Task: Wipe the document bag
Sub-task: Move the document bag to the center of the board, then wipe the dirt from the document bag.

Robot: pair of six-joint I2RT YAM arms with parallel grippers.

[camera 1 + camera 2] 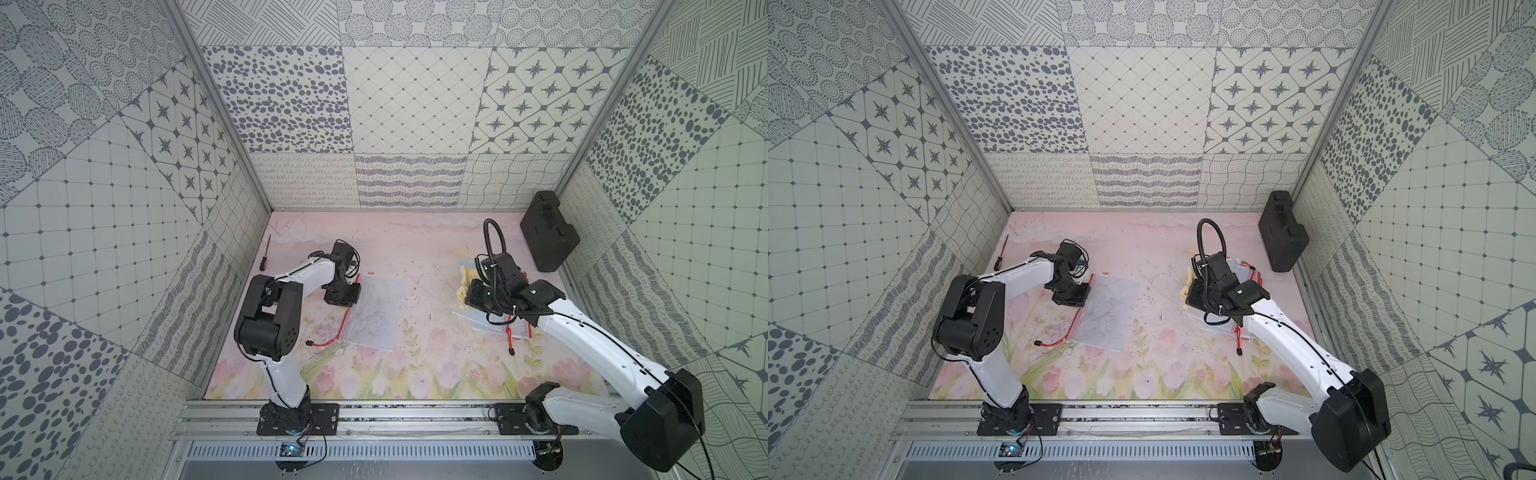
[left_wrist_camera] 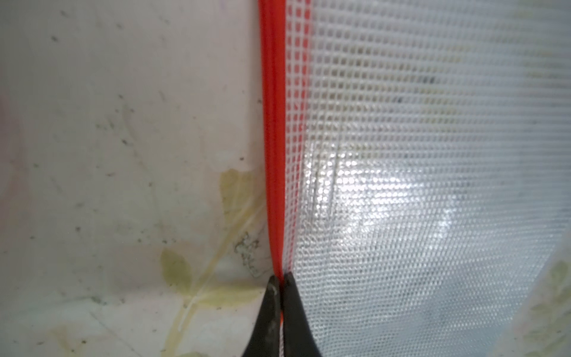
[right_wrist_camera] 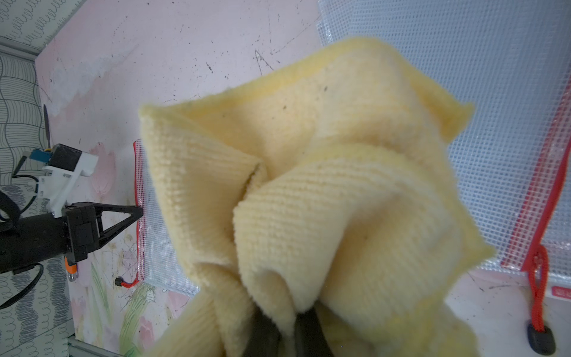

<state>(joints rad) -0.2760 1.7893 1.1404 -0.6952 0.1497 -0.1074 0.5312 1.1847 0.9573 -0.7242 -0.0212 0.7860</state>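
Pinching the document bag, left of tabletop centre, by its red edge in the closed left claw, gripping yellow cloth in the closed right claw, risking slippage once wiping drags.

You're looking into a robot test cell in a lab, not a home. Grey-and-white patterned panels on aluminium posts wall in three sides. The left arm and right arm are bolted to a metal rail. The worktop is a scuffed flower-printed sheet.
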